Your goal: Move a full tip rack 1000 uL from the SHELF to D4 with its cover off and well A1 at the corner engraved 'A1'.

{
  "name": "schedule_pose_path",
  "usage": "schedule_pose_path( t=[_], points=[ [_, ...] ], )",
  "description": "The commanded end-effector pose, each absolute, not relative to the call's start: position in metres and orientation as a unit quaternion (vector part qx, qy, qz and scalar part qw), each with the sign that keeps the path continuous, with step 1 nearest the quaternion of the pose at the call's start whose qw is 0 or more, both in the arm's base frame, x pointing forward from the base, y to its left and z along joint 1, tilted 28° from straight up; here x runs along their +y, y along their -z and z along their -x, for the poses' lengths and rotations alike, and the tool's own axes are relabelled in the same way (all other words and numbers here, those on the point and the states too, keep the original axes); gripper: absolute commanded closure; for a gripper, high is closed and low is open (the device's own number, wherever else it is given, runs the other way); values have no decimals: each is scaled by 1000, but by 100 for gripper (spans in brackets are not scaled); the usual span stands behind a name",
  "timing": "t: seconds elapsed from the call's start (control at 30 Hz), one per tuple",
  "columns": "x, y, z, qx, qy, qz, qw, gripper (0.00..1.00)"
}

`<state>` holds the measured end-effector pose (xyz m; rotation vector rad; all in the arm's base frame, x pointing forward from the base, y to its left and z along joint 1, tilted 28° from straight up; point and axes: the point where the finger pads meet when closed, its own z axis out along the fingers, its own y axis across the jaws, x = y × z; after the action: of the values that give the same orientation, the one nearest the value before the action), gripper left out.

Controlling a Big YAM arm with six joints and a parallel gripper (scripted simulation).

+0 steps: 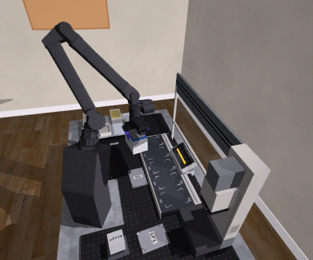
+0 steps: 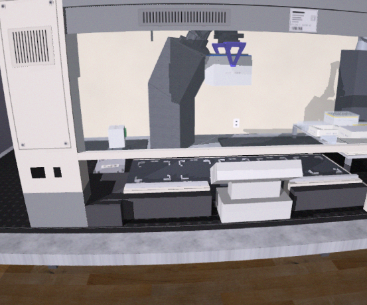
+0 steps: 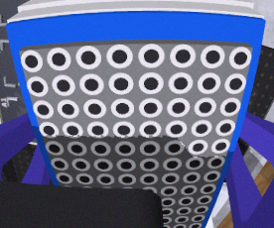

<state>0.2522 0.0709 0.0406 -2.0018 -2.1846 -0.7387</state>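
My gripper (image 1: pixel 136 132) is shut on a tip rack (image 1: pixel 136 142) with a white body and a blue top plate. It holds the rack high in the air, above the far end of the dark deck (image 1: pixel 164 172). In the wrist view the rack (image 3: pixel 133 134) has no cover on it and is full of pale tip rings on a grey field, with my purple fingers at its long sides. In the front view the rack (image 2: pixel 228 69) hangs level, well above the deck's corner brackets (image 2: pixel 166 163).
The shelf (image 1: pixel 111 124) behind the arm's base holds a yellow-topped rack (image 1: pixel 115 114) and flat white items (image 2: pixel 342 127). The regrip nest RG (image 1: pixel 138 178) lies left of the deck. The READY button (image 1: pixel 115 241) and a plate marked LP1 (image 1: pixel 153 238) are at the front. A gantry head (image 1: pixel 223 183) stands on the right.
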Motion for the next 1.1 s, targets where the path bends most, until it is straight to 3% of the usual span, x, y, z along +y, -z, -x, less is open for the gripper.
schedule_pose_path(
  t=[0.0, 1.07],
  points=[
    [66, -51, -260, -744, 250, 619, 21, 100],
    [66, -51, -261, -884, 247, 395, -48, 100]
  ],
)
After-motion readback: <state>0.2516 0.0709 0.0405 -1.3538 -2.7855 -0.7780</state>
